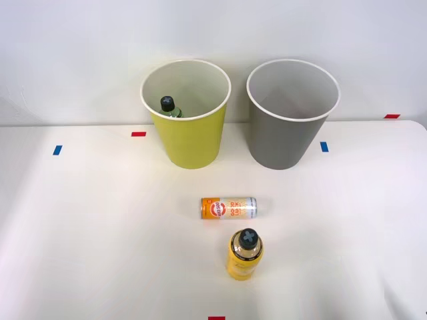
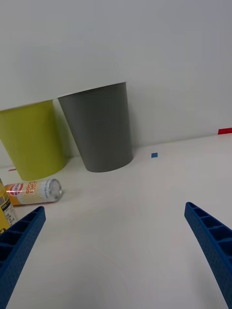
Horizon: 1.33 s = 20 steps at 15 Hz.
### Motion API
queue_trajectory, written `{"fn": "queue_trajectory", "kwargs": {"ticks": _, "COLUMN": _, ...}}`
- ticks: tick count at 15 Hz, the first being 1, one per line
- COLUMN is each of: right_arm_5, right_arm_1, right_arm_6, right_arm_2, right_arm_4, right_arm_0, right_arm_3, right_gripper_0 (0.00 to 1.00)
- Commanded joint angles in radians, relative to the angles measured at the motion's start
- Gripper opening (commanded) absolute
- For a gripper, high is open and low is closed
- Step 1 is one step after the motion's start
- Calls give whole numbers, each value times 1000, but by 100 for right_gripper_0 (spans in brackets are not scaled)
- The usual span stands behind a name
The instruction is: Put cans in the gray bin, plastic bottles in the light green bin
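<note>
An orange and silver can (image 1: 229,208) lies on its side mid-table, seen too as the can (image 2: 35,191) in the right wrist view. Just in front of it a yellow black-capped plastic bottle (image 1: 245,254) stands upright; a sliver of this bottle (image 2: 4,206) shows at the wrist view's edge. The light green bin (image 1: 187,113) stands at the back with a greenish black-capped bottle (image 1: 169,107) inside. To its right stands the gray bin (image 1: 291,113). The wrist view shows the light green bin (image 2: 31,140) and gray bin (image 2: 101,128) beyond my right gripper (image 2: 113,251), which is open and holds nothing.
Small blue tape marks (image 1: 57,150) (image 1: 324,147) and red ones (image 1: 138,134) (image 1: 391,116) (image 1: 216,318) dot the white table (image 1: 100,233). A white wall rises right behind the bins.
</note>
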Motion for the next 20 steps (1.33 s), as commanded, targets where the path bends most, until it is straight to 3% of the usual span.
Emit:
{"fn": "queue_trajectory", "kwargs": {"ticks": 1, "right_arm_5": 0, "right_arm_1": 0, "right_arm_6": 0, "right_arm_2": 0, "right_arm_4": 0, "right_arm_0": 0, "right_arm_3": 0, "right_gripper_0": 100}}
{"fn": "queue_trajectory", "kwargs": {"ticks": 20, "right_arm_5": 0, "right_arm_1": 0, "right_arm_6": 0, "right_arm_2": 0, "right_arm_4": 0, "right_arm_0": 0, "right_arm_3": 0, "right_gripper_0": 100}}
